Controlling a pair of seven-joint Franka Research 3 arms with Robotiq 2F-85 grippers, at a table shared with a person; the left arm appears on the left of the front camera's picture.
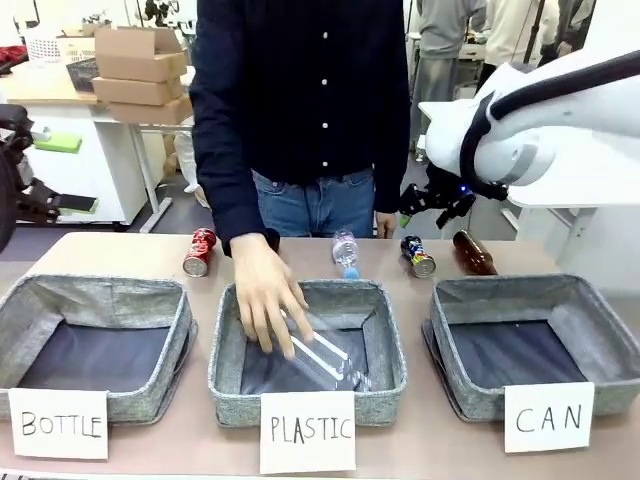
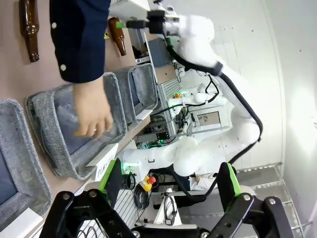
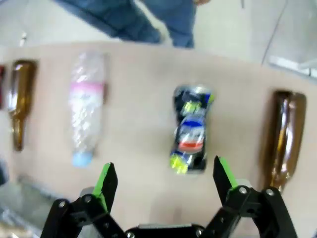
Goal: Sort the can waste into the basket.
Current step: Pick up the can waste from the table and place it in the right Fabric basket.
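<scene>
The right pincer (image 3: pixel 164 178) hangs over the far strip of the tabletop (image 1: pixel 120 250), jaws spread wide and empty. The dark can (image 3: pixel 190 130) lies on its side just ahead of the gap between them, untouched. A brown bottle (image 3: pixel 283 139) lies near it on one flank. On the other flank, farther off, lies a plastic bottle (image 3: pixel 85 111), and beyond that the other brown bottle (image 3: pixel 20 99).

From the front, the dark can sits just behind the near corner of the CAN bin (image 1: pixel 520 287), which stands at the right end of the row. The red can (image 1: pixel 200 252) lies on the far strip behind the gap between the BOTTLE bin (image 1: pixel 100 290) and the PLASTIC bin (image 1: pixel 225 370), well apart from the CAN bin. A person's sleeve (image 1: pixel 235 150) comes down just beside the red can. The person's hand (image 1: pixel 265 300) reaches into the PLASTIC bin, resting on a second plastic bottle (image 1: pixel 325 350) inside it.

The left pincer (image 2: pixel 170 181) is held off to the side with its jaws wide apart and nothing between them.
</scene>
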